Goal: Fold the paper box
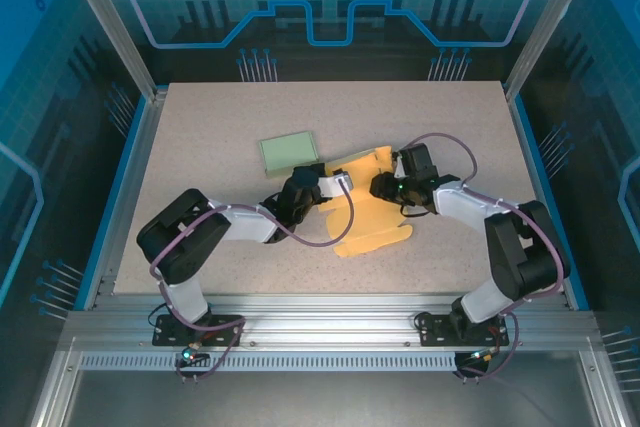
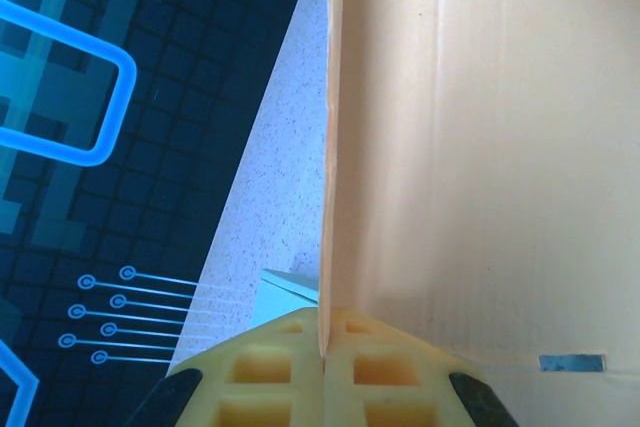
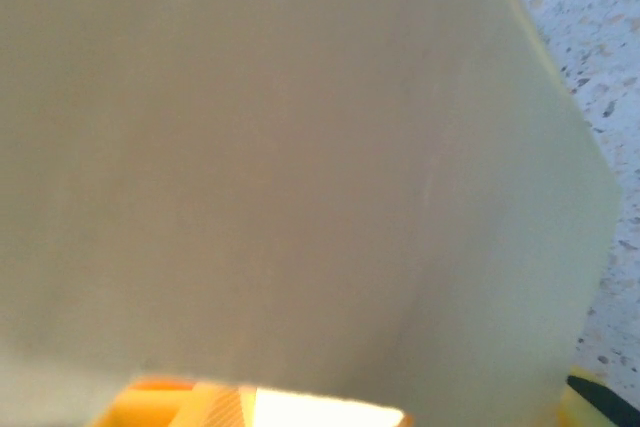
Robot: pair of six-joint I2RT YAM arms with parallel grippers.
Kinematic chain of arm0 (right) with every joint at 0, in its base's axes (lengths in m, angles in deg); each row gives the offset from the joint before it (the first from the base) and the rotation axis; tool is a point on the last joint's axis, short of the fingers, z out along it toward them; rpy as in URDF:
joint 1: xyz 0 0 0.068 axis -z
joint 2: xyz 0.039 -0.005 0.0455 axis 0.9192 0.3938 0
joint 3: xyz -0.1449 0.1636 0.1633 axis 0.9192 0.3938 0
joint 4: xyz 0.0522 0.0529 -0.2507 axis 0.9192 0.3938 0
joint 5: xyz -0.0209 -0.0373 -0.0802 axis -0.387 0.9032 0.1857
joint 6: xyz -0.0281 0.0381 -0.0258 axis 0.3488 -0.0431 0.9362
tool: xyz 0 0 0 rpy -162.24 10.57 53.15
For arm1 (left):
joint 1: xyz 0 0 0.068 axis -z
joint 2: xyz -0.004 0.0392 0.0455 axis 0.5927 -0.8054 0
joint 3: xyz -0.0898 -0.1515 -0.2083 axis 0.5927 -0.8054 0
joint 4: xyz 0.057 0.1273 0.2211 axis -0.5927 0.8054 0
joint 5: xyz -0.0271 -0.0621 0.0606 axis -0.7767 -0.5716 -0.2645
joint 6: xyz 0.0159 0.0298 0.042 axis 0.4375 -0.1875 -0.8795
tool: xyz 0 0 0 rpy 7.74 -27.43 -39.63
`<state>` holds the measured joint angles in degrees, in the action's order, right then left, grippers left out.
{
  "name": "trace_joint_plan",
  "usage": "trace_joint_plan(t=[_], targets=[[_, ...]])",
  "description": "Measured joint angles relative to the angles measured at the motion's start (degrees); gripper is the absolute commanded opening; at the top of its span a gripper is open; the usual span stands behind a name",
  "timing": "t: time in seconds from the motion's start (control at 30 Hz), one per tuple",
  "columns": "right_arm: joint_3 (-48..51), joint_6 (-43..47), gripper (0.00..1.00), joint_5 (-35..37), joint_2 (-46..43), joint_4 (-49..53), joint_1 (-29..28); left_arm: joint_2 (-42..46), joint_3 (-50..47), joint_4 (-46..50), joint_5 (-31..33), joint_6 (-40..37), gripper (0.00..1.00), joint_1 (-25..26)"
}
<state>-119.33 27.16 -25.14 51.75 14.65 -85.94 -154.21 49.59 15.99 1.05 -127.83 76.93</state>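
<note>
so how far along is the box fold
Early. Done: one panel is held raised; the paper box lies mostly spread on the table. In hand: left hand pinches one panel edge, right hand sits at the far flap, grip unclear. Left: the other walls to raise.

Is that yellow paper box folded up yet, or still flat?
Partly folded. The left gripper pinches one raised panel by its edge, while the rest of the paper box lies spread on the table.

Far table (image 1: 400,107) open — green card (image 1: 289,152), paper box (image 1: 372,219) crowd the centre.
</note>
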Motion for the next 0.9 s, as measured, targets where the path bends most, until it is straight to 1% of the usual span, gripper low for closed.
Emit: trace_joint_plan(t=[0.23, 0.33, 0.4, 0.5, 0.7, 0.8, 0.9], targets=[[-0.6, -0.9, 0.42, 0.0, 3.4, -0.8, -0.3, -1.3, 0.4, -0.5, 1.8, -1.8, 0.00, 0.6], [-0.8, -0.9, 0.45, 0.4, 3.3, -0.6, -0.3, -2.0, 0.4, -2.3, 2.6, -3.6, 0.00, 0.7], [-0.7, -0.8, 0.48, 0.8, 2.9, 0.2, -0.1, -2.6, 0.3, -4.1, 3.1, -5.6, 0.00, 0.9], [-0.6, -0.2, 0.53, 1.0, -0.1, 2.0, 1.0, -3.5, 0.0, -7.6, 3.4, -8.6, 0.00, 1.1], [0.8, 1.6, 0.59, -0.7, -9.9, 5.0, 6.2, -6.1, -0.2, -15.8, 3.4, -15.2, 0.00, 1.2], [2.5, 2.2, 0.61, -3.0, -14.6, 5.7, 10.1, -8.1, -0.5, -19.4, 3.4, -18.9, 0.00, 1.2], [3.6, 2.7, 0.61, -4.7, -17.2, 6.8, 14.5, -9.9, -0.9, -22.3, 3.4, -22.2, 0.00, 1.2]])
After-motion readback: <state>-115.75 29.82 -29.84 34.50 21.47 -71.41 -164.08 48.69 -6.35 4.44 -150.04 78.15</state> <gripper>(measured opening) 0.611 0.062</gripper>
